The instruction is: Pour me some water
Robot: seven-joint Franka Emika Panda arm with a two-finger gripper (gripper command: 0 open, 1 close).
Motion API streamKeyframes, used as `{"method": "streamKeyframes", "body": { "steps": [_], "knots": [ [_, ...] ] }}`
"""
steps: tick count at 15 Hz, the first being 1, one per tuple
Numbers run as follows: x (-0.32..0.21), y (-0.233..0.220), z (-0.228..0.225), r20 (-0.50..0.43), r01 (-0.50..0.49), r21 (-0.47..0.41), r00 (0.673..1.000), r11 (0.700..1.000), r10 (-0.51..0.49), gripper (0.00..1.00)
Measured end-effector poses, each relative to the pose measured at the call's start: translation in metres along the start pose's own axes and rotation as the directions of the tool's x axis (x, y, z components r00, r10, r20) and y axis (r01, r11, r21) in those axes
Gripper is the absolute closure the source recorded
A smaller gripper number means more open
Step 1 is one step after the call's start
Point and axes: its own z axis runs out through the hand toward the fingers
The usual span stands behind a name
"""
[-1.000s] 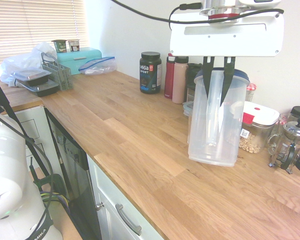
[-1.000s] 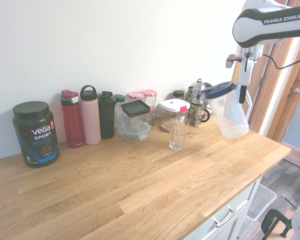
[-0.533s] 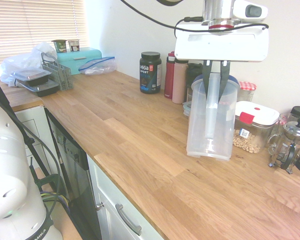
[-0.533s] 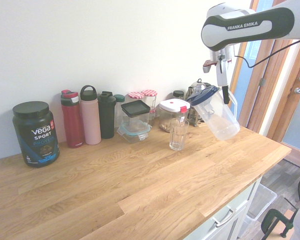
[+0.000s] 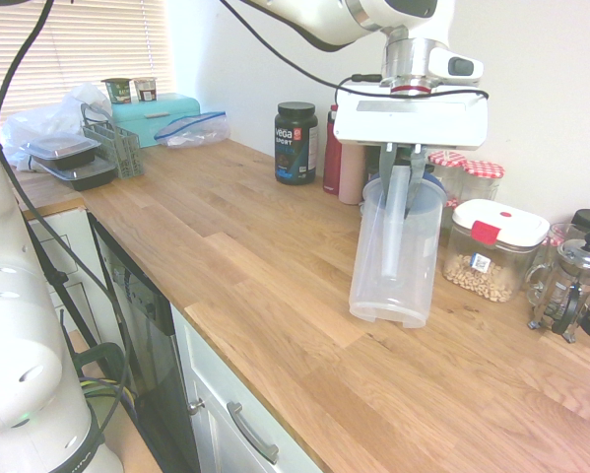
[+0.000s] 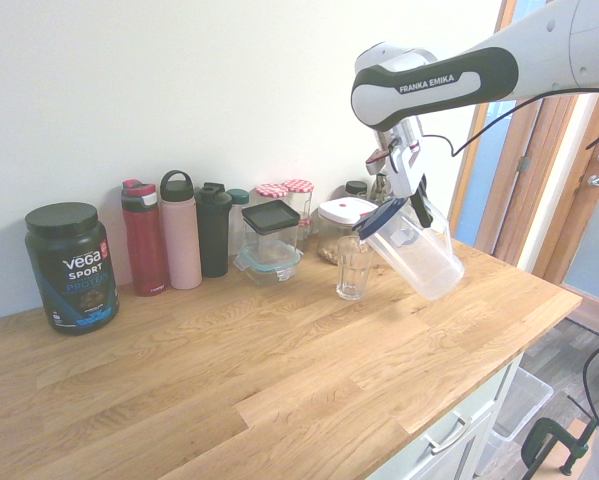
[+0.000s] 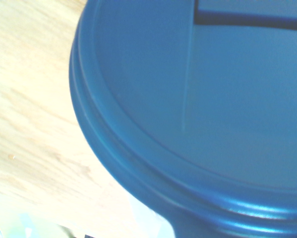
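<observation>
Pincer (image 6: 416, 203) clamped on handle of clear pitcher (image 6: 415, 248) with blue lid (image 7: 198, 114). Pitcher held clear of wooden bench (image 6: 279, 370), tilted, lid end just above drinking glass (image 6: 353, 268) beside lidded containers (image 6: 344, 222).

The pitcher (image 5: 391, 256) hides the glass in the first exterior view; its blue lid (image 7: 198, 114) overruns the wrist view's edges.
</observation>
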Motion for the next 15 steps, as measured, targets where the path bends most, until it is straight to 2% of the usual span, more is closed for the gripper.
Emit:
{"method": "streamKeyframes", "body": {
  "steps": [7,9,12,15],
  "knots": [
    [-0.006,-0.003,0.009,0.046,0.062,-0.021,0.997,0.998,-0.061,1.00],
    [-0.018,0.008,0.011,0.016,0.083,-0.005,0.996,0.997,-0.083,1.00],
    [-0.055,0.037,0.019,-0.094,0.092,0.090,0.992,0.992,-0.084,1.00],
    [-0.099,0.052,0.035,-0.166,0.046,0.214,0.986,0.976,-0.010,1.00]
  ]
}}
